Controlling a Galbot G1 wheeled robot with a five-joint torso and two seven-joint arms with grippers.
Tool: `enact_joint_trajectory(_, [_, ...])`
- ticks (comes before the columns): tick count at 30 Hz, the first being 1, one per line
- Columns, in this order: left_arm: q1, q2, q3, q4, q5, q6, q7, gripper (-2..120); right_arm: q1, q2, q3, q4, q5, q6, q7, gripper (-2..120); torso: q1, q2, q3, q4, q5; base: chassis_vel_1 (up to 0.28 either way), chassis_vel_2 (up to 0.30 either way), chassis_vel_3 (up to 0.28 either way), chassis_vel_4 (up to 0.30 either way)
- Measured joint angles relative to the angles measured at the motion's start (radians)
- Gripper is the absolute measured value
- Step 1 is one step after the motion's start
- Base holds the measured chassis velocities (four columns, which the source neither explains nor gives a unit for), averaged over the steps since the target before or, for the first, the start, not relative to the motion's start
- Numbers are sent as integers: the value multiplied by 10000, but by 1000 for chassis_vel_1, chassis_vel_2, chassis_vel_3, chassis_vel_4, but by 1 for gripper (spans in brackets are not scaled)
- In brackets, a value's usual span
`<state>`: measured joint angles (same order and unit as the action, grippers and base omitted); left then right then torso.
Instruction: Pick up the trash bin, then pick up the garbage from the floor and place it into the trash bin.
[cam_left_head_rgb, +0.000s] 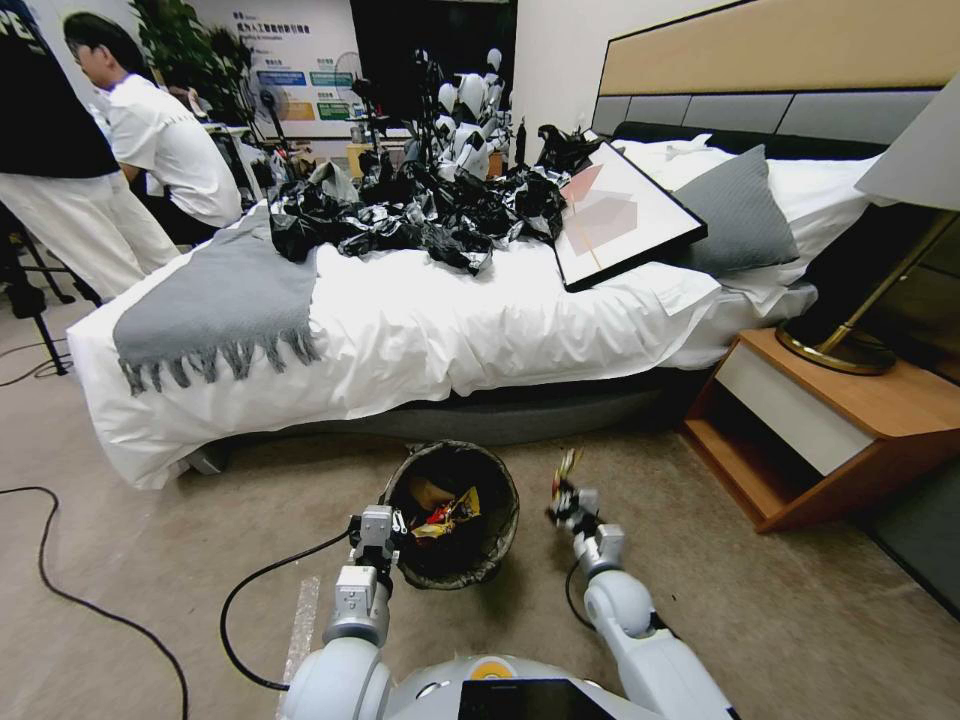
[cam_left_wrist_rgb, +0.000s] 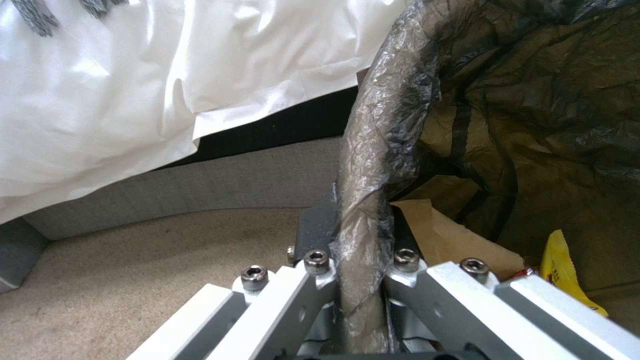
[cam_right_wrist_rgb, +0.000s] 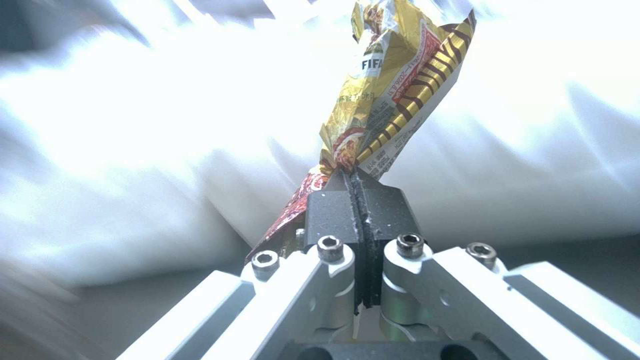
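Garbage in hand is a gold snack packet (cam_right_wrist_rgb: 393, 85), probably light, crinkly and slippery; the right tool (cam_left_head_rgb: 565, 498) is clamped flat on its lower end, just beside the trash bin (cam_left_head_rgb: 497, 478). Left tool (cam_left_wrist_rgb: 357, 240) pinches the bin's bag-covered rim. Inside lie brown paper (cam_left_wrist_rgb: 453, 240) and wrappers (cam_left_head_rgb: 447, 515).

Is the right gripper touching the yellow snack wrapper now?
Touching. In the right wrist view, the right gripper has its jaws pressed shut on the lower end of the yellow snack wrapper, which stands up out of them.
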<state>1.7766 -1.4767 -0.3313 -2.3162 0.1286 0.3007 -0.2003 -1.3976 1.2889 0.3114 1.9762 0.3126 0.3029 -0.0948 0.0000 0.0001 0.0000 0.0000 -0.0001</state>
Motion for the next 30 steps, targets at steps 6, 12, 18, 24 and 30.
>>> enact_joint_trajectory(6, [-10,17,-1,24,-1,7,9,0,-224,-150,-327,915,624,806,-1901,0,0,0,0,1,0,0,0,0,0])
enact_joint_trajectory(12, [-81,-8,46,93,-3,19,23,0,-604,-774,-1792,1590,386,830,-3118,0,0,0,0,0,1,0,0,0,0])
enact_joint_trajectory(18, [-71,-58,68,111,55,19,28,0,-471,-874,-2479,919,-129,769,-3052,0,0,0,0,1,1,0,0,0,0])
enact_joint_trajectory(24, [-78,-76,63,111,64,19,32,0,-423,-705,-2788,227,-397,794,-2993,0,0,0,0,0,1,0,0,0,0])
enact_joint_trajectory(30, [-57,-73,69,68,73,18,35,0,-301,-592,-2706,-491,-407,899,-2909,0,0,0,0,1,0,0,0,0,0])
